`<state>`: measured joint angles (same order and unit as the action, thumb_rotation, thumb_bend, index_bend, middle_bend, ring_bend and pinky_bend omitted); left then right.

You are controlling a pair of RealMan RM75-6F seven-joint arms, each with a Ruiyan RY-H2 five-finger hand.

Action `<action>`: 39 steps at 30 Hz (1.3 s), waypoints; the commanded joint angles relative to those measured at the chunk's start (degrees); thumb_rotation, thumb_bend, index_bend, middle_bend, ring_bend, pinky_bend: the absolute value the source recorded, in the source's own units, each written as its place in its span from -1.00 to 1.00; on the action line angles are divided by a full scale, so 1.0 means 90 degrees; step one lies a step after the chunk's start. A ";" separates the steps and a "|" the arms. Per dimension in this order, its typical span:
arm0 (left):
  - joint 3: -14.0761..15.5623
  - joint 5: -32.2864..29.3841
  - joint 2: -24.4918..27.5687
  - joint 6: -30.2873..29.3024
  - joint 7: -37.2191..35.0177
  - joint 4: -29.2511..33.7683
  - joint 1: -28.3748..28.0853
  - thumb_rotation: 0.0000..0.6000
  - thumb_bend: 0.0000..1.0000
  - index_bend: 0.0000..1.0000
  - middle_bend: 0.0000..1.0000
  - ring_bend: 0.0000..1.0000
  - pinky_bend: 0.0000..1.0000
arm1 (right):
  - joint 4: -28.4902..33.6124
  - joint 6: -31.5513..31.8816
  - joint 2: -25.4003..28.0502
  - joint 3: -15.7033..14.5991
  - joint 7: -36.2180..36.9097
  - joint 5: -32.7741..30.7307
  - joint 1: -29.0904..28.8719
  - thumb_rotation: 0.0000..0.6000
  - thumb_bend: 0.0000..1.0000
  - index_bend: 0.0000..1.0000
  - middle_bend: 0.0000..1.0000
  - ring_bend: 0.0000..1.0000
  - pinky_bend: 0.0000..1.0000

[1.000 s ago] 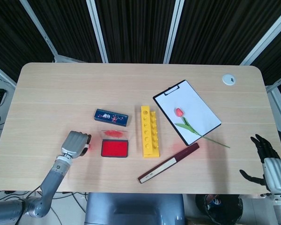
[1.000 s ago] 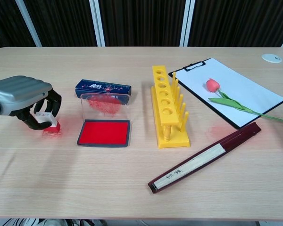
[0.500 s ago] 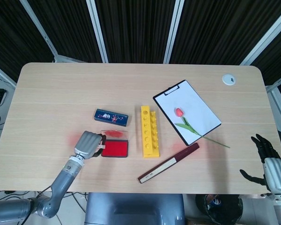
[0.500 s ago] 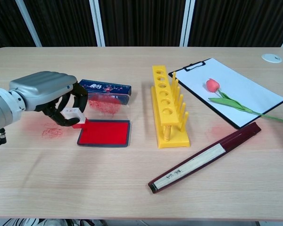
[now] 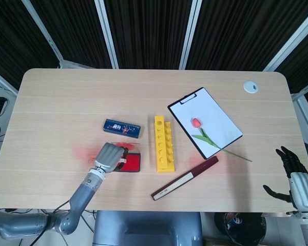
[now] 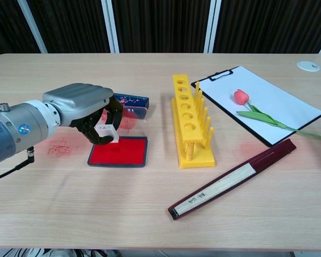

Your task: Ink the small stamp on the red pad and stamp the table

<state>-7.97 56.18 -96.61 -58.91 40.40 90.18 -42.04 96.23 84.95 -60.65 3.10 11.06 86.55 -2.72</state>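
While the left hand (image 6: 91, 115) is gripping the small stamp (image 6: 108, 134) over the red pad (image 6: 119, 151), the pad's clear lid (image 6: 134, 119) is standing up behind it, with a blue box (image 6: 129, 100) beyond and a yellow rack (image 6: 190, 120) just right. The right hand (image 5: 292, 177) is hanging off the table (image 6: 96, 214) edge, fingers spread, holding nothing.

Table (image 5: 56, 97): red pad (image 6: 123, 152), rack (image 5: 164, 143), clipboard (image 5: 210, 120), fan (image 5: 185, 178).

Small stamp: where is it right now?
In the chest view, the small stamp is held in the left hand over the red pad, left of the yellow rack.
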 commanded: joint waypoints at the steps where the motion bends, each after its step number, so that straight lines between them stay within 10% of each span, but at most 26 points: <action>1: -0.0039 -0.0183 -0.0073 0.0035 0.0117 -0.0040 -0.0079 1.00 -0.01 0.54 0.52 0.24 0.39 | -0.0002 0.0002 0.0002 0.0003 0.0008 -0.0002 0.0000 1.00 -0.53 -1.00 -1.00 -1.00 -0.62; 39: -0.0070 -0.1120 0.0056 -0.0159 0.0749 0.0342 -0.0534 1.00 -0.01 0.55 0.53 0.25 0.39 | 0.0000 0.0006 -0.0002 0.0004 0.0004 -0.0003 0.0003 1.00 -0.53 -1.00 -1.00 -1.00 -0.62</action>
<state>-8.61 46.37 -96.41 -60.16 46.75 92.90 -46.66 96.22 85.00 -60.66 3.14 11.10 86.53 -2.69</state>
